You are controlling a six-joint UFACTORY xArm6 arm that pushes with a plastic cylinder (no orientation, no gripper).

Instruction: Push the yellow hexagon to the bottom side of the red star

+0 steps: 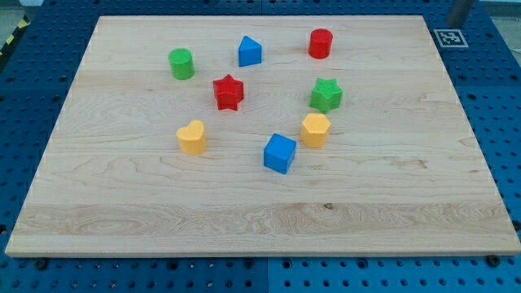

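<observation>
The yellow hexagon (315,129) sits right of the board's middle, just below the green star (326,94) and up-right of the blue cube (279,153). The red star (229,92) lies up-left of it, near the middle of the upper half. The space directly below the red star holds no block. A dark rod (461,11) shows at the view's top right corner, off the board and cut by the frame edge; my tip itself cannot be made out. It is far from all blocks.
A yellow heart (193,137) lies lower left of the red star. A green cylinder (181,63), a blue triangular block (250,51) and a red cylinder (321,43) stand along the top. The wooden board (260,220) rests on a blue pegboard; a marker tag (448,37) is at top right.
</observation>
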